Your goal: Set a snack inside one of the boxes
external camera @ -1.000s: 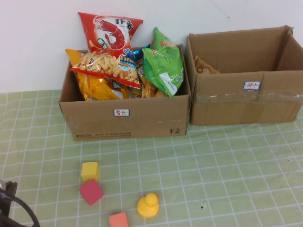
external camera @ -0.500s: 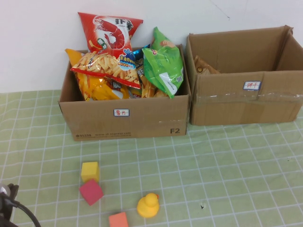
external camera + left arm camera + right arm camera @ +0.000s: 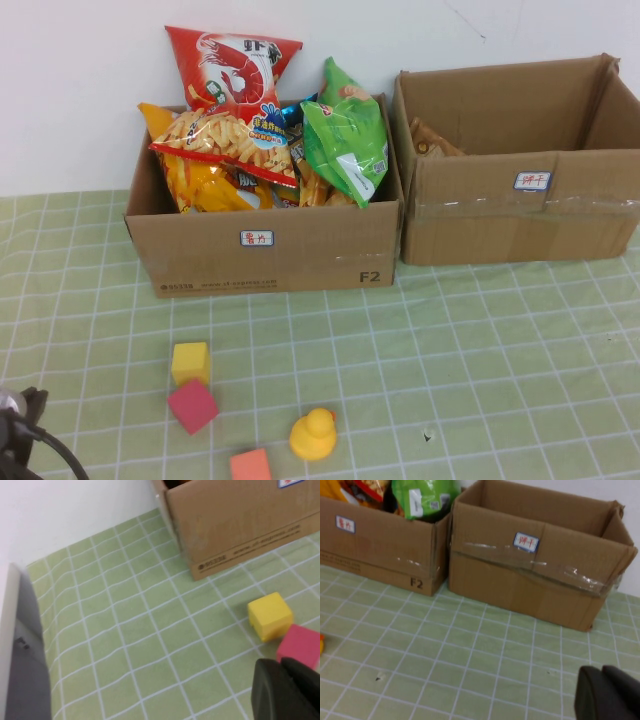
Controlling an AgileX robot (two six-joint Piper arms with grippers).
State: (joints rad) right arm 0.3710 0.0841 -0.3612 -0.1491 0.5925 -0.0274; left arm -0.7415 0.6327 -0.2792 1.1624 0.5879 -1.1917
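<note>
The left cardboard box (image 3: 265, 262) is heaped with snack bags: a red shrimp-chip bag (image 3: 230, 65), a green bag (image 3: 345, 135) and a yellow-orange fries bag (image 3: 225, 145). The right cardboard box (image 3: 520, 215) holds one brown packet (image 3: 432, 140) at its left end. My left gripper (image 3: 281, 664) is shut and empty, well above the cloth, left of the red block (image 3: 300, 647). Only a piece of the left arm (image 3: 18, 435) shows in the high view's bottom-left corner. My right gripper (image 3: 603, 671) is shut and empty, over the cloth in front of the right box (image 3: 540, 575).
A yellow block (image 3: 190, 362), a red block (image 3: 192, 405), an orange block (image 3: 250, 465) and a yellow rubber duck (image 3: 314, 435) lie on the green checked cloth in front of the left box. A white wall stands behind the boxes.
The left arm has barely moved in the bottom-left corner of the high view. The right arm has come down and turned. Nothing else has moved.
</note>
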